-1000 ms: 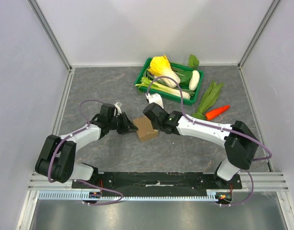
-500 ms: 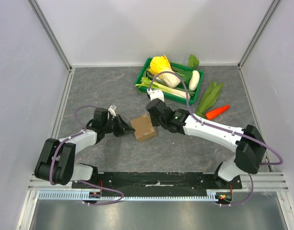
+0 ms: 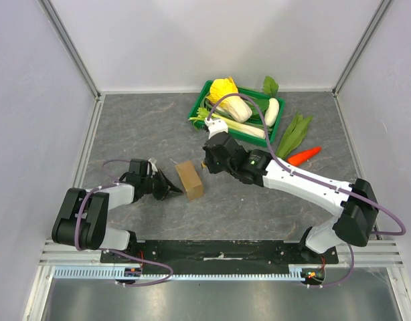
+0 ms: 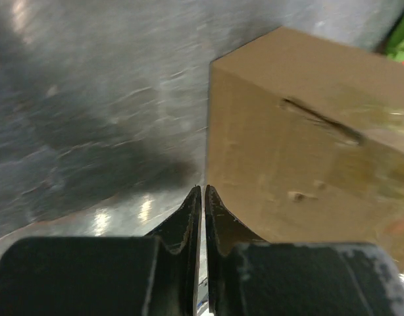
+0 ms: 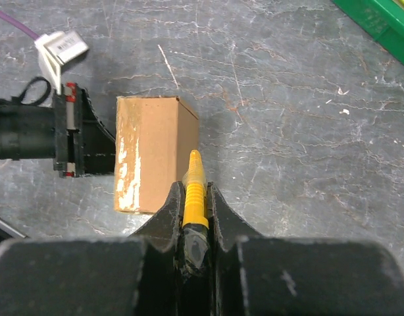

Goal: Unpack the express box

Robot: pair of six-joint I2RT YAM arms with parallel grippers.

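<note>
Fingers of the left gripper are pressed together with nothing between them, their tips low over the table and just beside the bottom corner of the express box. The right gripper pinches a yellow tool, whose tip pokes out past the fingers and lies over the near edge of the box as the wrist camera sees it; whether it touches the cardboard cannot be told.

The box stands between the two grippers, towards the near middle of the table, with the left gripper on its left and the right gripper behind it on its right. One face has a narrow slot, another whitish scuffs.

The tabletop is dark grey, marbled with fine pale scratches and glossy where light hits it. At the far side a green crate holds a yellow-topped cabbage and other vegetables. Leafy greens and a carrot lie on the table to its right. Plain white walls with aluminium posts close in three sides.
</note>
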